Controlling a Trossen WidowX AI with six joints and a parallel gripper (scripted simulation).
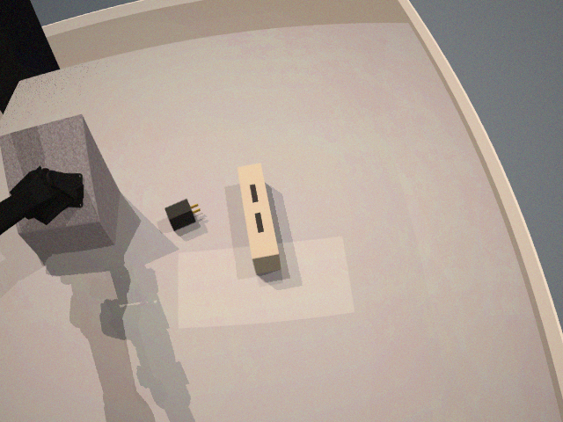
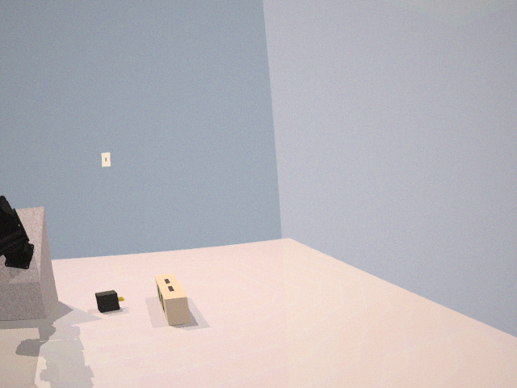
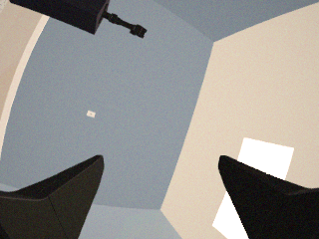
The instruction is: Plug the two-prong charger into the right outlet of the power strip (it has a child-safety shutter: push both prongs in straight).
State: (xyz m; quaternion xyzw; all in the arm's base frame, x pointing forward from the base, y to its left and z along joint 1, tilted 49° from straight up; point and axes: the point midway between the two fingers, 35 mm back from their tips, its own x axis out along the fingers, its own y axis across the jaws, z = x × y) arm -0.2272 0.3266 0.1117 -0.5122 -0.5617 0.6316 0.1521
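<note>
A black two-prong charger (image 1: 181, 215) (image 2: 107, 301) lies on the table, its brass prongs pointing toward the power strip. The cream power strip (image 1: 268, 240) (image 2: 178, 309) stands a short gap to its right, with two dark slots on top. The exterior view also shows dark openings in its side facing the charger. My gripper (image 3: 161, 162) is open and empty in the wrist view, its two dark fingers wide apart. It faces the walls, and neither charger nor strip shows there. In the top and exterior views only black arm parts show at the left, away from the charger; the fingertips cannot be made out.
A speckled grey block (image 1: 59, 236) (image 2: 27, 301) stands left of the charger, by the arm. A larger black block (image 1: 25, 45) (image 3: 65, 12) is at the upper left. The table has a raised rim (image 1: 477, 122). A paler rectangular patch lies around the strip's near end in the top view.
</note>
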